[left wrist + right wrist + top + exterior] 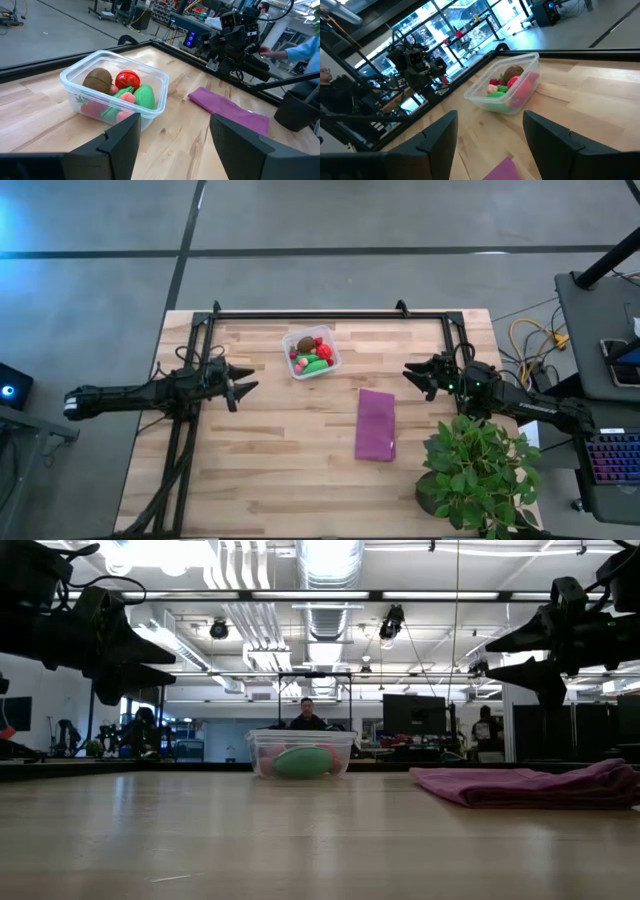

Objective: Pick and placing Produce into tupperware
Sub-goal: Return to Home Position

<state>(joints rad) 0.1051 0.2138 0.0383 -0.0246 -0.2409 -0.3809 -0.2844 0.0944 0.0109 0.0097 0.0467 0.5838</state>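
Observation:
The clear square tupperware [311, 352] stands on its base on the wooden table toward the far side, near the middle. Inside it lies the produce [120, 90]: a brown oval, a red round piece, green pieces and pink bits. My left gripper [245, 383] hovers open above the table's left part, pointing at the tupperware [115, 90]. My right gripper [410, 373] hovers open above the right part, pointing at the tupperware [504, 82] from the other side. Neither holds anything.
A purple cloth [376, 424] lies flat right of centre. A potted green plant [475, 475] stands at the near right corner. A black frame [330, 315] runs along the far and left edges. A person [306, 715] shows beyond the far edge.

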